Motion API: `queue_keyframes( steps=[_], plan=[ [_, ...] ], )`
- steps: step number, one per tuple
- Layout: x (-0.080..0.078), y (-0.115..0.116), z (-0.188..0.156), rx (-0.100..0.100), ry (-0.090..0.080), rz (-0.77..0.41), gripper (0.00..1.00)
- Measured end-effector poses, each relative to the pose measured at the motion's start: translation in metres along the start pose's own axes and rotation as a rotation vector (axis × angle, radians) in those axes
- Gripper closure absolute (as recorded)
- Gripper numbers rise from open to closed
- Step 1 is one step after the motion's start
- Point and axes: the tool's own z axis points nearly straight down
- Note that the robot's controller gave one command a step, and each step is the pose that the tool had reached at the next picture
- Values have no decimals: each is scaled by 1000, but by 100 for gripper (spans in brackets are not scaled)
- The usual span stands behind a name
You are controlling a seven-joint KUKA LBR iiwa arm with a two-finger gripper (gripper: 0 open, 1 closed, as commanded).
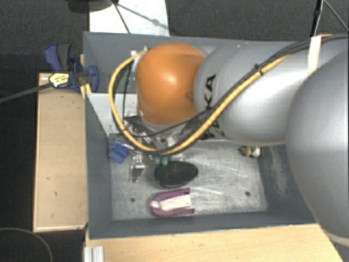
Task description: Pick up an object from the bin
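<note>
- Four loose things I can make out on the floor of the grey metal bin (229, 173). The floor is dull, scuffed sheet metal and the walls slope.
- Black oval thing (175, 174): smooth, dark and rounded like a flattened pebble, lying near mid-floor. Its long axis runs roughly left-right in the camera view, with the right end tipped slightly toward the back wall. I can't tell what it is.
- Purple-and-white packet (173, 203): glossy wrap, elongated, lying flat near the front wall. It sits just in front of the black oval thing but apart from it. Its long axis is also left-right, nearly parallel with the front wall.
- Blue piece (117, 152): angular, looks like hard plastic, at the foot of the left wall.
- Small pale bit (251, 152): at the back, right of the others, too small for me to identify.
- Arm comes in from the right. Its glossy orange cover (166, 83), with a yellow cable (113, 89) looped round it, hangs over the back-left of the bin.
- Gripper (146, 157) is low under that cover, between the blue piece and the black oval thing, just behind the oval's left end. I can't tell whether it's open or closed.
</note>
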Motion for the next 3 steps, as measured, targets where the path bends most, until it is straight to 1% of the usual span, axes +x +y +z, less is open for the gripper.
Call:
queue_keyframes(
  steps=[1,2,3],
  plan=[
    [-54,-32,121,-3,-15,-143,0],
    [-42,-90,126,2,-2,-123,0],
    [-45,-147,108,3,1,-159,0]
  ],
)
